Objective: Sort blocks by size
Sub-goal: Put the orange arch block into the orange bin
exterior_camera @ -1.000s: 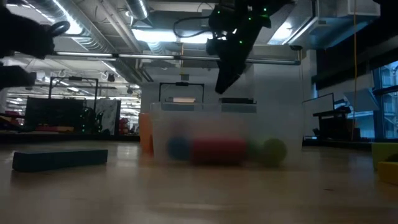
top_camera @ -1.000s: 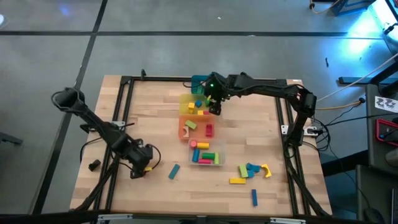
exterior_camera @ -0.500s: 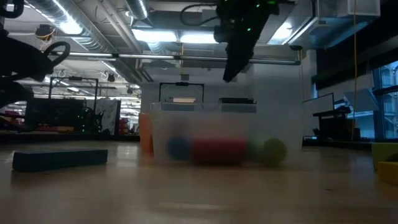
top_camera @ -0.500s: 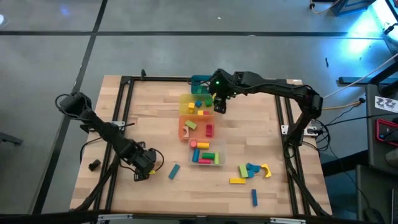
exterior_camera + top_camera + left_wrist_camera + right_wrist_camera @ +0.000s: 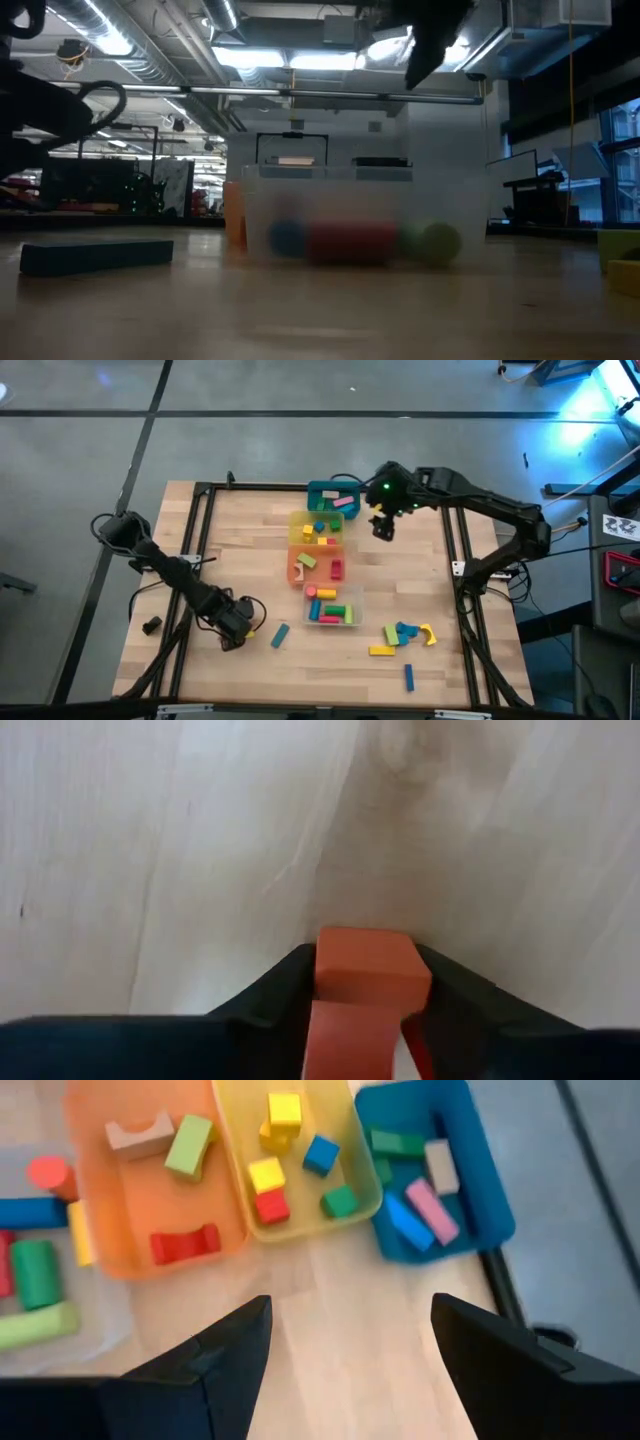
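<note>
**A:** Where do your two arms stand?

**B:** Your left gripper (image 5: 237, 628) sits low over the table (image 5: 250, 560) at about 8 o'clock from the row of bins. In its wrist view the two dark fingers (image 5: 270, 995) press on either side of a red block (image 5: 365, 985), so you are holding that block just above the bare wood. Your right gripper (image 5: 384, 526) hangs at 3 o'clock from the yellow bin (image 5: 316, 528), its fingers (image 5: 215, 1360) spread wide with nothing between them.

**A:** And the bins?

**B:** Four stand in a line running from 12 to 6 down the middle. The teal bin (image 5: 333, 496) is at the far end, then the yellow one, then the orange bin (image 5: 316, 564), then the clear bin (image 5: 332, 606) nearest you. The right wrist view shows them well: the teal bin (image 5: 440, 1170) holds pink, blue, green and tan bars, the yellow bin (image 5: 290, 1155) holds small cubes, and the orange bin (image 5: 150, 1190) holds a tan arch, a green piece and a red arch (image 5: 185, 1243).

**A:** What lies loose?

**B:** A teal bar (image 5: 280, 635) rests just beside your left gripper, at its 3 o'clock. At 4 o'clock from the clear bin you have a cluster (image 5: 403, 637) of green, blue and yellow pieces, with a yellow bar (image 5: 382, 650) touching its near edge. One blue bar (image 5: 408, 677) lies alone, nearer you still.
</note>
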{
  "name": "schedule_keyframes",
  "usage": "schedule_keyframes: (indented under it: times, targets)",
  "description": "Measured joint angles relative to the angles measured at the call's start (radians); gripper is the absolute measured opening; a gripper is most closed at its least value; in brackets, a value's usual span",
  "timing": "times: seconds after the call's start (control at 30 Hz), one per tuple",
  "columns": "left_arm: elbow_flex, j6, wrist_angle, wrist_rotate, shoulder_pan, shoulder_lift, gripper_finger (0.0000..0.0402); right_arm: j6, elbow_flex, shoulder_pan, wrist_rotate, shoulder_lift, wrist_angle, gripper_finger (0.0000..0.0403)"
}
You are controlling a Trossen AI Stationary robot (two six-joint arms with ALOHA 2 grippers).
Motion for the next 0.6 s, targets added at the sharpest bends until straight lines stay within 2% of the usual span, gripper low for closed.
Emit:
schedule_keyframes:
  times: [0.07, 0.23, 0.4, 0.6]
  targets:
    - [0.008, -0.021, -0.003, 0.003, 0.017, 0.001, 0.012, 0.025, -0.005, 0.002, -0.014, -0.018, -0.036, 0.0276]
    - [0.04, -0.01, 0.049, -0.03, 0.079, 0.003, 0.0119, 0.071, -0.073, 0.042, -0.03, -0.068, -0.083, 0.0276]
    - [0.064, 0.091, 0.159, -0.039, 0.158, 0.004, 0.0119, 0.135, -0.147, 0.11, -0.031, -0.115, -0.125, 0.0276]
    - [0.148, 0.221, 0.187, -0.041, 0.249, 0.003, 0.0122, 0.213, -0.202, 0.199, -0.03, -0.153, -0.149, 0.0276]
